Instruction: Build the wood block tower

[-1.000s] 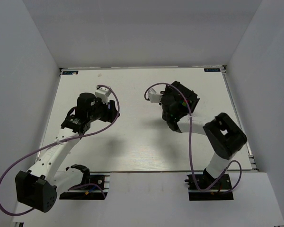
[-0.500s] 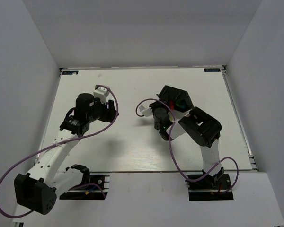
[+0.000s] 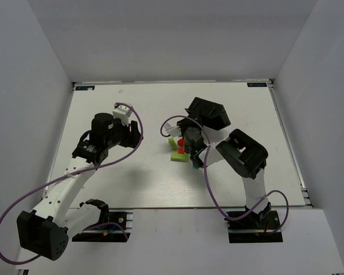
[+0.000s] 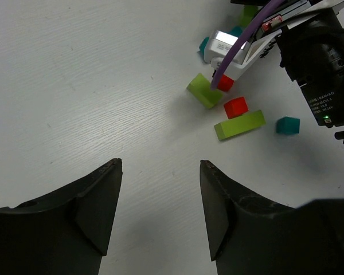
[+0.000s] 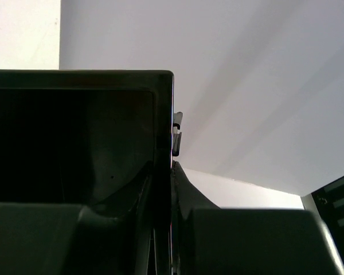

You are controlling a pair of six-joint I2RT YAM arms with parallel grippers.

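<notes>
There is little to read here. In the left wrist view, the black motor [image 4: 318, 63] on the right arm has a few short lines of white print [image 4: 317, 106]. The letters are too small to read for sure. In the top view, a blue sticker [image 3: 85, 87] sits at the far left corner of the table [image 3: 143, 183], and a second blue sticker [image 3: 257, 85] at the far right corner. Their marks are too tiny to read.
</notes>
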